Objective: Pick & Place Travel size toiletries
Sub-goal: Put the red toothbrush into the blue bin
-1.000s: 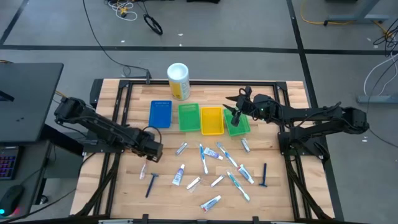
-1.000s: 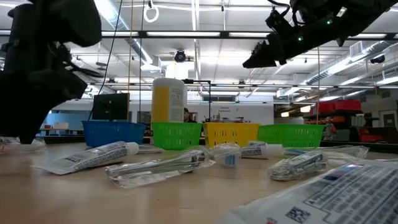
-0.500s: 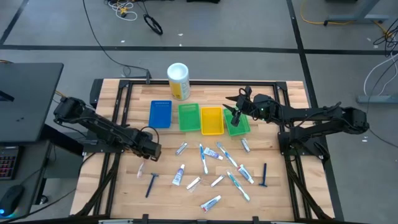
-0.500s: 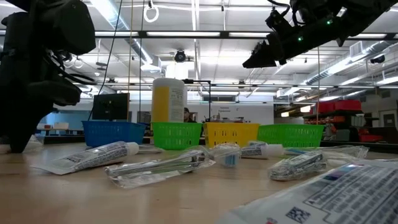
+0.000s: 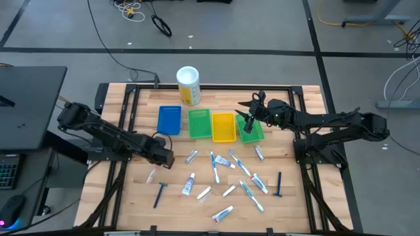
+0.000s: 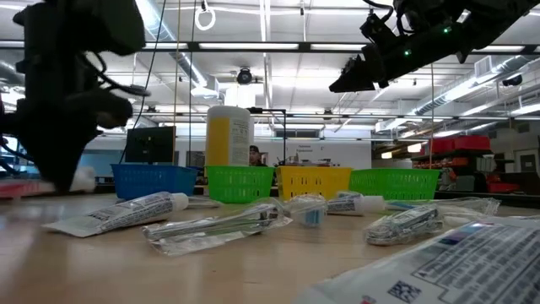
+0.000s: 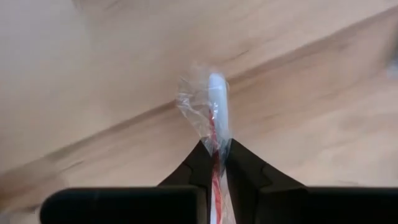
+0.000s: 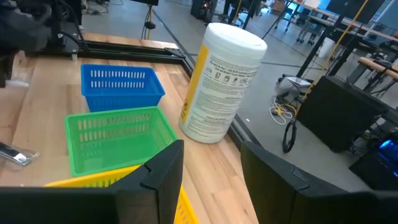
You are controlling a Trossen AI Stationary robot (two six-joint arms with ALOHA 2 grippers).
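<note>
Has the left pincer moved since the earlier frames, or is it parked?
Yes. In the high view the left pincer, shut on a wrapped toothbrush, has shifted slightly toward the blue bin; in the low view it has lifted off the table.

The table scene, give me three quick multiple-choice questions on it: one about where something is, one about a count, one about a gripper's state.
1. Where does the tall white-and-yellow canister stand?
A. Behind the row of bins
B. Among the loose toiletries
C. Inside the yellow bin

2. How many green bins are in the row?
A. One
B. Two
C. Three

3. What is the left gripper doing?
A. Open above a bin
B. Shut on a wrapped toothbrush
C. Holding a razor

Answers: 1 A, the high view shows it beyond the blue bin. 2 B, green bins flank the yellow bin. 3 B, the left wrist view shows its fingers pinching the wrapped red-and-white stick.
</note>
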